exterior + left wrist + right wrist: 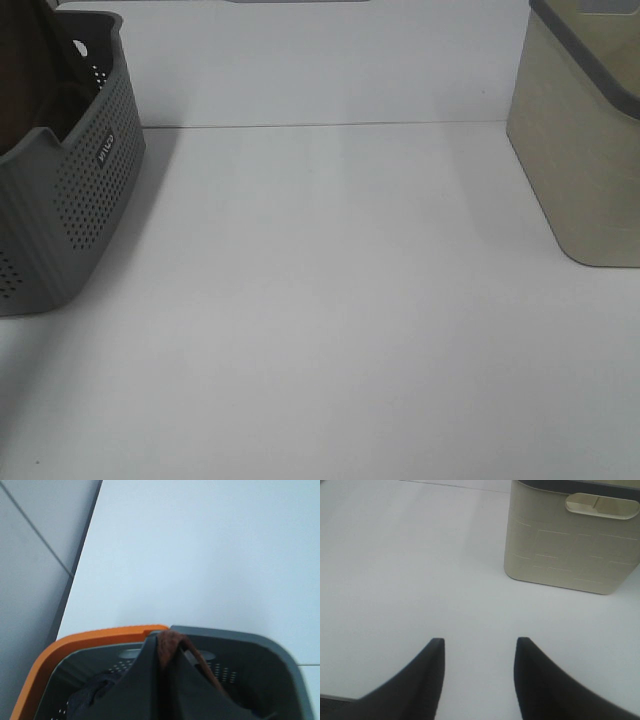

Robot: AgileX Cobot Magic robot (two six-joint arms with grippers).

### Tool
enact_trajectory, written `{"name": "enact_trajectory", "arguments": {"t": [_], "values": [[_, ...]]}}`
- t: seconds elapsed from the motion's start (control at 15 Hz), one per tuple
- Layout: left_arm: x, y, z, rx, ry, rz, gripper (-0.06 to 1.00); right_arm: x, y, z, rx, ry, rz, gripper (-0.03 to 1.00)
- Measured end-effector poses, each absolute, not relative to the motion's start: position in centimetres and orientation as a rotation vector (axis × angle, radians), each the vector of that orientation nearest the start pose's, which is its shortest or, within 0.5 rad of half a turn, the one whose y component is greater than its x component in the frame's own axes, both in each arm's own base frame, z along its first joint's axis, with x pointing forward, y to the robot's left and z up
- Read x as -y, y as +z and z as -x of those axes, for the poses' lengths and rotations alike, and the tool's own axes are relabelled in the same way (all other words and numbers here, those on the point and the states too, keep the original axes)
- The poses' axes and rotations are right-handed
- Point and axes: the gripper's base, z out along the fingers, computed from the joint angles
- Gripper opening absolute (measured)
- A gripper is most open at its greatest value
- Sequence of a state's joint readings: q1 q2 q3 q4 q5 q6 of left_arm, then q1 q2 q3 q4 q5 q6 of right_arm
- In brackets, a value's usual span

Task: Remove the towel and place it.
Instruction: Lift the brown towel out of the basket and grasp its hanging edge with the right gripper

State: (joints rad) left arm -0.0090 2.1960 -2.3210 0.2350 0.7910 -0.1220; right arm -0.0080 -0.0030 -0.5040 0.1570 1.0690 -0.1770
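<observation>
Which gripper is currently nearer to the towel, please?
Left. The left gripper is shut on the towel at the grey basket; the right gripper hangs open over the table near the beige bin.

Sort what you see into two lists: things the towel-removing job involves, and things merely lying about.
Job: towel; left gripper, shut on it; grey basket beneath it.
Lying about: beige bin; orange rim; dark cloth in the basket; right gripper, open, empty.
</observation>
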Motion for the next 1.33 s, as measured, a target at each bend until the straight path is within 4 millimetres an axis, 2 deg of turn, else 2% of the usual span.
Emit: {"name": "enact_trajectory", "arguments": {"t": [0.07, 0.13, 0.33, 0.47, 0.6, 0.67, 0.73, 0.93, 1.0, 1.2, 1.33], "values": [[0.6, 37.9, -50.1, -2.090, 0.176, 0.000, 0.00, -1.3, 27.9, 0.7, -2.028, 0.072, 0.180, 0.43], [1.3, 38.8, -49.6, -2.073, 0.161, -0.015, 0.00, -1.3, 27.9, 0.7, -2.028, 0.072, 0.180, 0.43], [6.2, 45.3, -44.9, -1.958, 0.072, -0.149, 0.00, -1.2, 27.8, 0.7, -2.028, 0.071, 0.180, 0.43], [8.9, 48.4, -41.6, -1.911, -0.005, -0.240, 0.00, -1.2, 27.8, 0.7, -2.028, 0.071, 0.180, 0.43], [11.1, 50.5, -38.5, -1.893, -0.091, -0.326, 0.00, -1.2, 27.8, 0.7, -2.028, 0.071, 0.180, 0.43], [12.1, 51.0, -37.3, -1.898, -0.137, -0.371, 0.00, -1.2, 27.8, 0.7, -2.028, 0.071, 0.180, 0.43], [14.5, 51.3, -35.3, -1.922, -0.229, -0.480, 0.00, -1.3, 27.9, 0.7, -2.027, 0.085, 0.181, 0.43], [18.6, 50.3, -32.8, -1.999, -0.314, -0.658, 0.00, -2.1, 28.0, 0.6, -2.017, 0.204, 0.172, 0.43], [19.3, 50.2, -32.4, -2.003, -0.325, -0.685, 0.00, -2.2, 28.1, 0.5, -2.021, 0.229, 0.171, 0.43], [22.9, 50.0, -29.7, -1.992, -0.390, -0.822, 0.00, -3.6, 28.8, -1.6, -2.074, 0.465, 0.164, 0.43], [25.2, 50.0, -27.8, -1.962, -0.439, -0.898, 0.00, -4.7, 29.1, -3.9, -2.124, 0.594, 0.280, 0.43]]}}
